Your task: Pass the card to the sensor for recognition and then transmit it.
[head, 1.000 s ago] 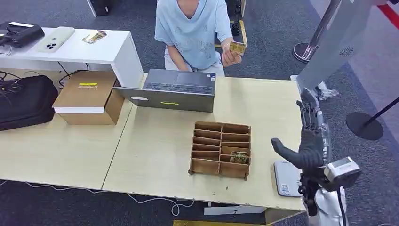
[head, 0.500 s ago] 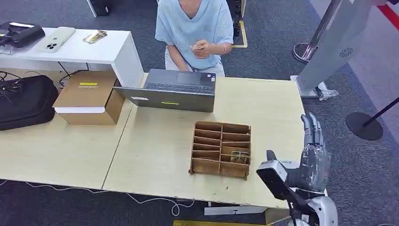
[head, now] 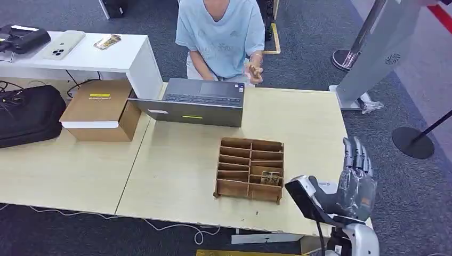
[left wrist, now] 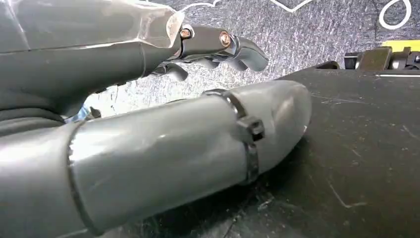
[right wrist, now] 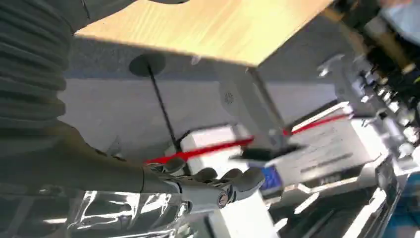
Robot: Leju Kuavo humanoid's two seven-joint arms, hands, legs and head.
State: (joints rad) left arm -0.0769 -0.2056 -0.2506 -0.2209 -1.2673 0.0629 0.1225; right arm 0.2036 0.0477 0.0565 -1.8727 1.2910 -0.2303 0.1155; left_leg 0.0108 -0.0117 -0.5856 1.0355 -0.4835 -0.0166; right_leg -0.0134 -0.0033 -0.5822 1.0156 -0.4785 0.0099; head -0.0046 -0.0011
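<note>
A wooden divided box (head: pixel 249 169) stands on the light wood table (head: pixel 298 117), with a patterned card (head: pixel 271 178) in a near right compartment. My right hand (head: pixel 356 178) is raised at the table's near right corner, right of the box, fingers straight and apart, holding nothing. In the right wrist view its fingers (right wrist: pixel 213 184) reach out with nothing in them. A person (head: pixel 221 32) sits behind the table with a hand (head: pixel 255 68) near the laptop; whether it holds a card is blurred. My left hand (left wrist: pixel 163 119) hangs over the dark floor, empty.
An open laptop (head: pixel 197 101) lies at the table's far edge. A cardboard box (head: pixel 101 109) and a black bag (head: pixel 26 114) sit at the left. A white side table (head: pixel 122 58) is behind them. A grey pillar (head: pixel 373 48) and a stanchion base (head: pixel 412 141) stand to the right.
My right hand has come down and back from over the table's right edge to its near right corner, and the wrist has turned. The person lowered the raised card hand towards the laptop.
</note>
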